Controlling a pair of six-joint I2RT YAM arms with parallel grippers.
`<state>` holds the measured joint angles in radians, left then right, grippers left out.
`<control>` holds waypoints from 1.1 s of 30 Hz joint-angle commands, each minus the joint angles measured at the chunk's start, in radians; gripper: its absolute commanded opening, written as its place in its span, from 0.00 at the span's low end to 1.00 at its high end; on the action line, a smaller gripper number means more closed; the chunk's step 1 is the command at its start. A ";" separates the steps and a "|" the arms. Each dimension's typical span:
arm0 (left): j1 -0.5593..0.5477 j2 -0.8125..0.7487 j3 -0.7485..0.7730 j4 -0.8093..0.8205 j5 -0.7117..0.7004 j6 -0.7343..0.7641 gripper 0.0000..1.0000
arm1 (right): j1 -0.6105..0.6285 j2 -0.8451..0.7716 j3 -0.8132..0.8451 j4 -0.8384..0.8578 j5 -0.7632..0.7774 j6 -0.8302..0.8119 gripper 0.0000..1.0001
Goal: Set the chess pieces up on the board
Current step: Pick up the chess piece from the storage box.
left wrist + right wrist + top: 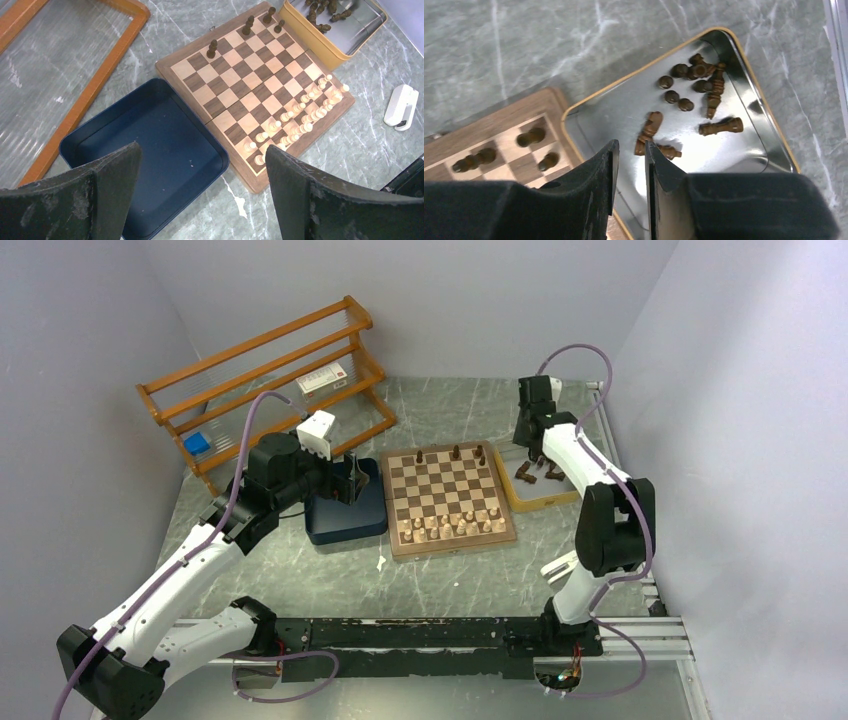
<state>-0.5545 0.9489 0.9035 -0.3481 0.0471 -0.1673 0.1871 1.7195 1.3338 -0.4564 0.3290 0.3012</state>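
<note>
Chess pieces in tin, 1 at right gripper tips

The top view looks down from behind; both wrist views sit closer, angled down, sharing the board and, apparently, the yellow tin.

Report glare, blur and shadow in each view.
Top external: even, soft light; the chess pieces are small but legible. Left wrist: the board is sharp, the left gripper a dark, soft-edged foreground. Right wrist: the metal tray glares and mirrors its pieces; those on the board look softer.
</note>
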 commanded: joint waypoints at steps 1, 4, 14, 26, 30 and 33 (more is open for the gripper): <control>-0.008 -0.009 -0.011 0.021 0.004 0.013 0.98 | -0.053 -0.015 -0.044 0.074 0.022 -0.005 0.29; -0.007 -0.009 -0.011 0.022 0.009 0.012 0.98 | -0.091 0.003 -0.061 0.101 0.021 0.006 0.28; -0.008 -0.012 -0.011 0.018 -0.002 0.014 0.98 | -0.184 0.088 -0.094 0.194 -0.051 0.020 0.26; -0.008 -0.005 -0.009 0.019 -0.002 0.014 0.98 | -0.230 0.158 -0.084 0.201 -0.099 0.012 0.27; -0.008 -0.002 -0.009 0.021 0.002 0.014 0.98 | -0.231 0.178 -0.080 0.202 -0.108 0.009 0.27; -0.008 -0.002 -0.009 0.021 0.003 0.014 0.98 | -0.232 0.185 -0.081 0.204 -0.113 0.007 0.27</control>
<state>-0.5545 0.9489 0.9035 -0.3481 0.0471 -0.1673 -0.0357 1.8904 1.2488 -0.2760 0.2234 0.3107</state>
